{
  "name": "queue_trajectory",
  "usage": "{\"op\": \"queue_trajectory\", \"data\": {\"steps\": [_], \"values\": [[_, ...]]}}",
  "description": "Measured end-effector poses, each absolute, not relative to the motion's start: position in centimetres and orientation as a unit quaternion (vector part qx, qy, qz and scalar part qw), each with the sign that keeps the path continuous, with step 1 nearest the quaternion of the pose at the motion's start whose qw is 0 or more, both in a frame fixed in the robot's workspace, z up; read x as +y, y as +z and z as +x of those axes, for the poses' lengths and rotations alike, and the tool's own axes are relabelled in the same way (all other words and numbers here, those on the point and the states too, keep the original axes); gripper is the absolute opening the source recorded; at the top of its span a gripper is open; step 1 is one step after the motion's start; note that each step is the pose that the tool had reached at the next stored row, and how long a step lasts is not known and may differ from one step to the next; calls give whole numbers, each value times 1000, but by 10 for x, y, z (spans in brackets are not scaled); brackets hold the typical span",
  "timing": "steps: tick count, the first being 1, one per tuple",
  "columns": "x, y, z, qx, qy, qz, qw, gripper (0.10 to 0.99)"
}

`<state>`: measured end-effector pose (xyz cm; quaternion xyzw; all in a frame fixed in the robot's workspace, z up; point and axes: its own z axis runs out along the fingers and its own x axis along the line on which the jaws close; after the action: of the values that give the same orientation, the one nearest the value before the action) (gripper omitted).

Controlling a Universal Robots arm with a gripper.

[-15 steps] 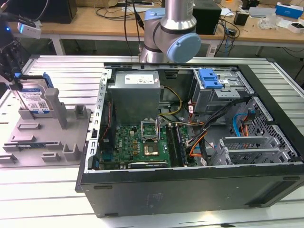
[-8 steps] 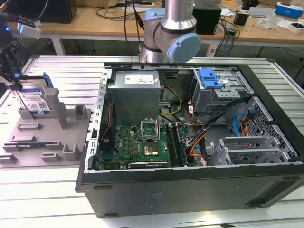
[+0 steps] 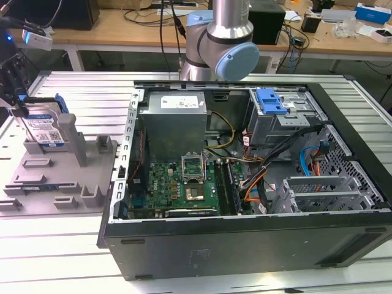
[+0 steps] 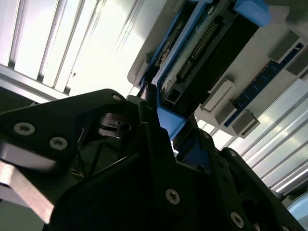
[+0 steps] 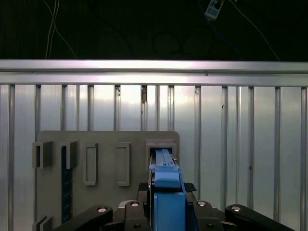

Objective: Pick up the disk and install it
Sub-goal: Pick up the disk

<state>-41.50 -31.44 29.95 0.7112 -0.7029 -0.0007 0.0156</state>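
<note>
Tool [image 5: 166,190] is clamped on disk [image 3: 46,128] frame; disk stands upright betw. fingers, seated in grey holder [image 3: 58,180] beneath. Lift is best kept straight, w/o tilt, grip firm.

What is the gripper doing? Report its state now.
Gripper: jaws closed on the disk, at its blue frame; it stands upright in the gray holder.

A robotics lab: a robot arm [image 3: 220,49] stood over a slotted aluminium table [image 3: 61,257] bearing an opened desktop computer case [image 3: 245,245] and grey fixture plate [image 3: 37,177], cable-strewn wooden workbenches [image 3: 122,30] behind.
</note>
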Motion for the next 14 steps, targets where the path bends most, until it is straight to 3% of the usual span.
{"op": "queue_trajectory", "data": {"steps": [14], "values": [[-314,315,-415,-702,-1,712,15,365]]}}
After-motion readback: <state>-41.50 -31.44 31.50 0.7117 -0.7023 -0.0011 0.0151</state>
